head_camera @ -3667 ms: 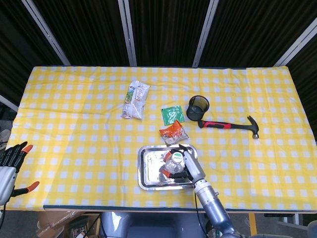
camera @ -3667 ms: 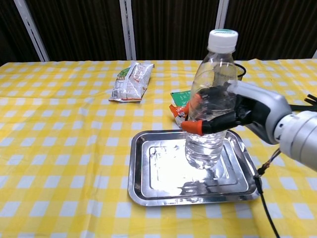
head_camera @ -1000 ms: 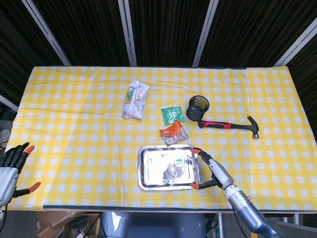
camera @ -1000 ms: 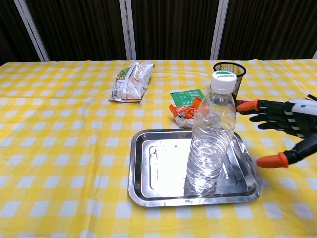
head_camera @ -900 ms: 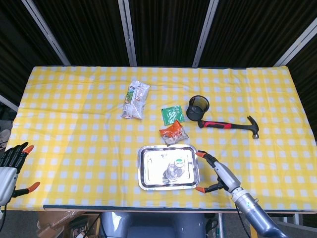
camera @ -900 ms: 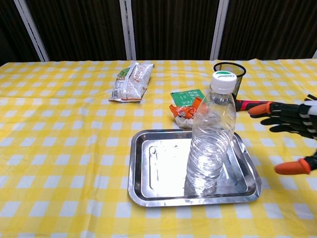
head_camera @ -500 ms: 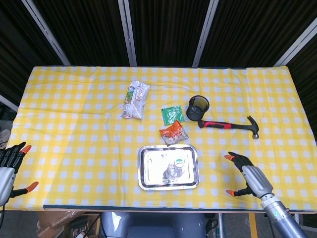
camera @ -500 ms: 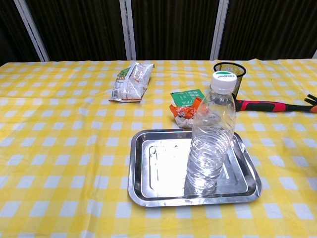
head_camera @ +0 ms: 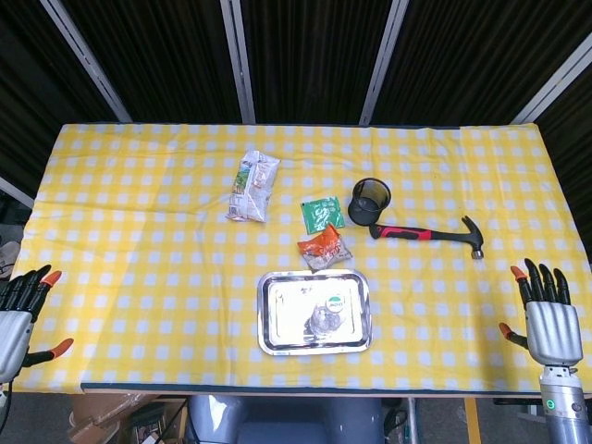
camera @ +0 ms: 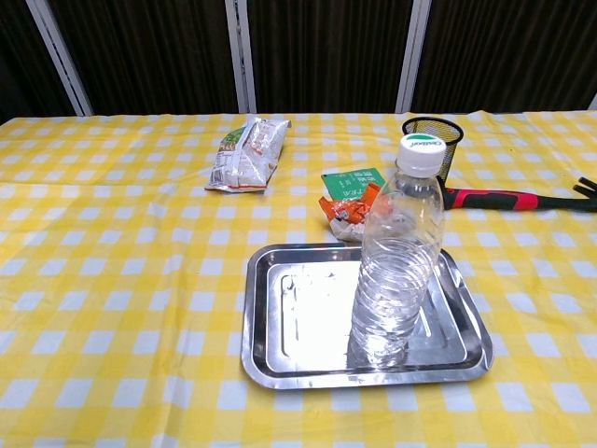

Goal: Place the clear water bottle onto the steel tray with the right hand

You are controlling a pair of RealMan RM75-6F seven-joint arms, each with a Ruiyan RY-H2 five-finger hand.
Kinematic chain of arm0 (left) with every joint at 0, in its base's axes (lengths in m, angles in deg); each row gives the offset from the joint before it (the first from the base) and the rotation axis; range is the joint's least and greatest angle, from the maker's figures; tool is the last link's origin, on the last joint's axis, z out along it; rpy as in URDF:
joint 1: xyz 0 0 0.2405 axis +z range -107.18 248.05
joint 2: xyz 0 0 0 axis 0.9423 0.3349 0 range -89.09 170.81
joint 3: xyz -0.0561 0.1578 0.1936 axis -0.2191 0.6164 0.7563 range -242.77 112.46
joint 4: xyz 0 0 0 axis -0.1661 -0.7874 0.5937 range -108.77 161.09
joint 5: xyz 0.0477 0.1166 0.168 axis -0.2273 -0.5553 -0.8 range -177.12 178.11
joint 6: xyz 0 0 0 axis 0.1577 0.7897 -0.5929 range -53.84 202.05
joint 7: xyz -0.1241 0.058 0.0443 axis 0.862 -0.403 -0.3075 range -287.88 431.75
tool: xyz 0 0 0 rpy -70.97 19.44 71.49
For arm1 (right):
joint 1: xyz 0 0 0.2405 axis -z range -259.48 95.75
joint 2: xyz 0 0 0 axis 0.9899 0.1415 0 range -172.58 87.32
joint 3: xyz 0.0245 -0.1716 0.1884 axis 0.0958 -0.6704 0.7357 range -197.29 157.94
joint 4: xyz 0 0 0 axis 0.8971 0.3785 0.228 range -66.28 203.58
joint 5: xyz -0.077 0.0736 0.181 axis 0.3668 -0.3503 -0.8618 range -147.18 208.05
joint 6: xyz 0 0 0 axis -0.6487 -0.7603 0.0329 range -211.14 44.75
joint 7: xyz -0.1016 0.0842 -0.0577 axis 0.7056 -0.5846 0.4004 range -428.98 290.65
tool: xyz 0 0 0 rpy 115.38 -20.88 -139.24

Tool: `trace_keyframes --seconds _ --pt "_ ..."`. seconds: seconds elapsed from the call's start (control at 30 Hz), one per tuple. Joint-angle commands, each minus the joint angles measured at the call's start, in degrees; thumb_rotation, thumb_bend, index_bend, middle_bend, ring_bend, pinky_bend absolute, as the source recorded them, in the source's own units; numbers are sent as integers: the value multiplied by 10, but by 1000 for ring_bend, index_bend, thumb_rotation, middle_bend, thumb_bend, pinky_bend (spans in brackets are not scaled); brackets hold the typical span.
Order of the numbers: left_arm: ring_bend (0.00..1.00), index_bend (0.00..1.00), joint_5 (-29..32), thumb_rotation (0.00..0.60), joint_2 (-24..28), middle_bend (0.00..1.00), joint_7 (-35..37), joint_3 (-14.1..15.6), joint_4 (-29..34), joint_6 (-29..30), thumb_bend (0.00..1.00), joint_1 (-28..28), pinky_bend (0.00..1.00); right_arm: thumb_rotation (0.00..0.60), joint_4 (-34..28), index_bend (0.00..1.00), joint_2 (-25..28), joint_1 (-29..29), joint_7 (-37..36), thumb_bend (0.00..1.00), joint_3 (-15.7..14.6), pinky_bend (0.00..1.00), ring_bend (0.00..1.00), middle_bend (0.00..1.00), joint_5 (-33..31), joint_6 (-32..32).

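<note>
The left hand [head_camera: 17,314] rests off the near left corner of the table [head_camera: 139,250], fingers apart, holding nothing. Well to its right, the clear water bottle [camera: 396,261] stands upright inside the steel tray [camera: 280,350], toward the tray's right half, free of any contact. Far to the right of that, the right hand [head_camera: 548,319] sits at the near right edge with its fingers spread wide and empty, well apart from the bottle. The placement looks done; what remains is judged to be keeping this hand clear, without sweeping back leftward toward the tall, easily tipped bottle.
</note>
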Motion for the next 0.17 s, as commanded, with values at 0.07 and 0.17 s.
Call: trace_keyframes --seconds 0.07,0.17 --pt "0 44 5 600 -3 0 -4 -1 -3 -10 182 -5 0 600 -11 149 3 4 2 139 3 0 0 73 1 -4" --pt "0 44 11 600 -5 0 -7 -2 -3 -19 182 -8 0 600 -23 149 6 7 9 139 1 0 0 73 3 -4"
